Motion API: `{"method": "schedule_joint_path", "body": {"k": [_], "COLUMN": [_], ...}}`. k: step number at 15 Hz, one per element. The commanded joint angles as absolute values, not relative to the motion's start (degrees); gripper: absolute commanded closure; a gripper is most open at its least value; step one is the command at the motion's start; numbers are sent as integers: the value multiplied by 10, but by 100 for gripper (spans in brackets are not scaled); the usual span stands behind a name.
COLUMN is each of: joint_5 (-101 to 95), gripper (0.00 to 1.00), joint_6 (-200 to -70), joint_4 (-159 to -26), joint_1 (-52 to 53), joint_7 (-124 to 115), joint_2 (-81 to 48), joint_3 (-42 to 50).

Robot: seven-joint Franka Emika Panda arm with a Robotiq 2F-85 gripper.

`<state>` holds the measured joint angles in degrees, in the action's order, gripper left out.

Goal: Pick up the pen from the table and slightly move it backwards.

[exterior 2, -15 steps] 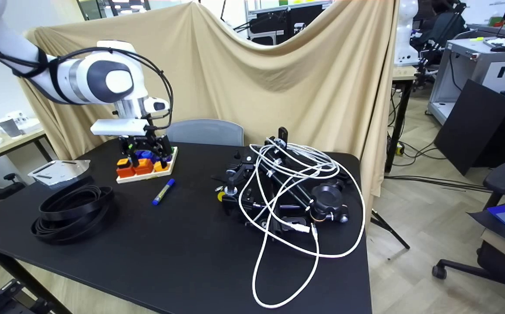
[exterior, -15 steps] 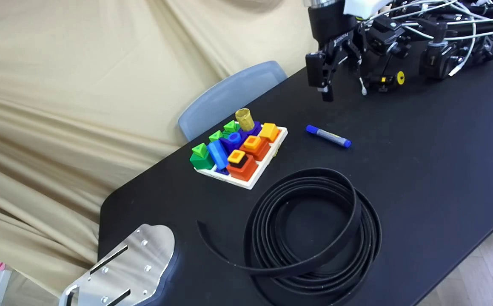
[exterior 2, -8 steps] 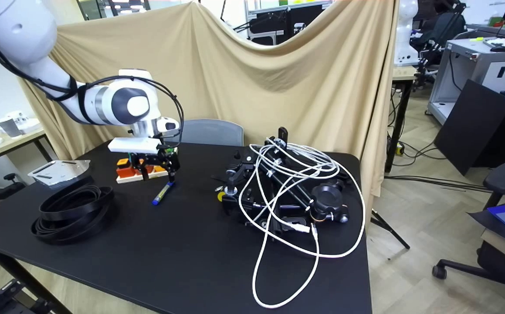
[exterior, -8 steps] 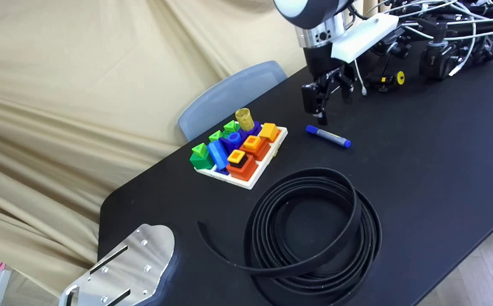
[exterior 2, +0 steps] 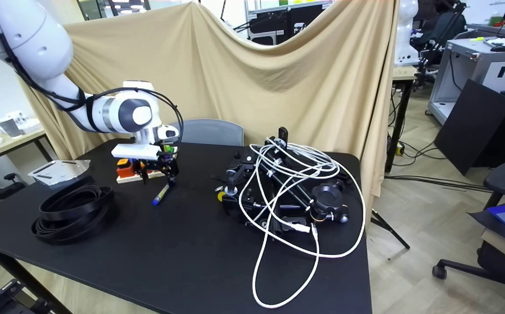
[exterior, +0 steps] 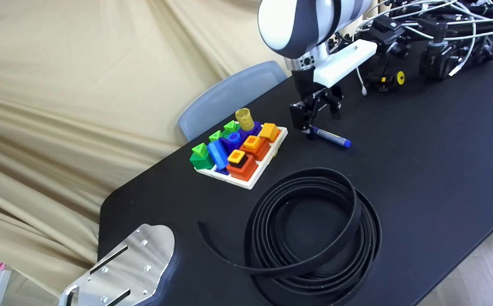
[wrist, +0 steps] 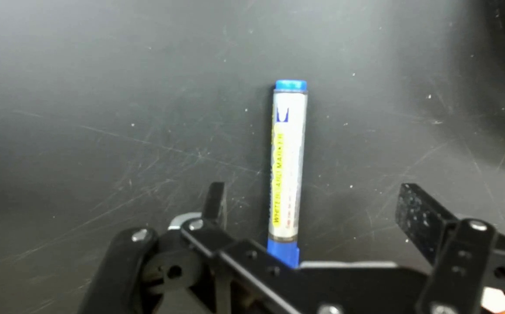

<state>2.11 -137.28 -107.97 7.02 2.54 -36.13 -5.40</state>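
Note:
The pen [wrist: 288, 165], a whiteboard marker with a pale barrel and blue ends, lies flat on the black table [wrist: 104, 87]. It also shows in both exterior views [exterior: 332, 137] [exterior 2: 161, 194]. My gripper [wrist: 312, 200] is open and empty. In the wrist view its fingertips stand on either side of the pen, which is nearer the left finger. The pen's lower cap end is partly hidden behind the gripper's linkage. In the exterior views the gripper [exterior: 323, 123] [exterior 2: 158, 178] is low over the pen's cap end; whether the fingertips touch the table I cannot tell.
A white tray [exterior: 250, 185] of colourful blocks stands close beside the gripper. A coiled black cable [exterior: 259, 238] lies near the pen. A metal plate [exterior: 144, 255] is at one end of the table. Black gear with white cables [exterior 2: 278, 196] lies at the opposite end. A chair [exterior 2: 208, 131] stands behind the table.
My gripper has come down toward the table and over the pen's cap end, which it now partly hides in the exterior views. The pen and the other objects have not moved.

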Motion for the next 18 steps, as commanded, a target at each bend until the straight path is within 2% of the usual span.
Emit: {"method": "schedule_joint_path", "body": {"k": [1, 2, 4, 8, 14, 16, 18], "joint_5": [12, 13, 12, 16, 18, 15, 12], "gripper": [1, 26, 30, 60, 99, 95, 95], "joint_6": [-1349, -1349, -1346, -1337, -1332, -1331, -1326], "joint_4": [-1039, -1034, -1026, -1015, -1017, -1030, -1049], "joint_1": [79, 79, 79, 76, 75, 78, 80], "joint_7": [-6, -7, -9, -11, -10, -14, -20], "joint_2": [-390, -394, -401, -410, -403, -389, -368], "joint_3": [-45, -45, -44, -44, -45, -43, -41]}}
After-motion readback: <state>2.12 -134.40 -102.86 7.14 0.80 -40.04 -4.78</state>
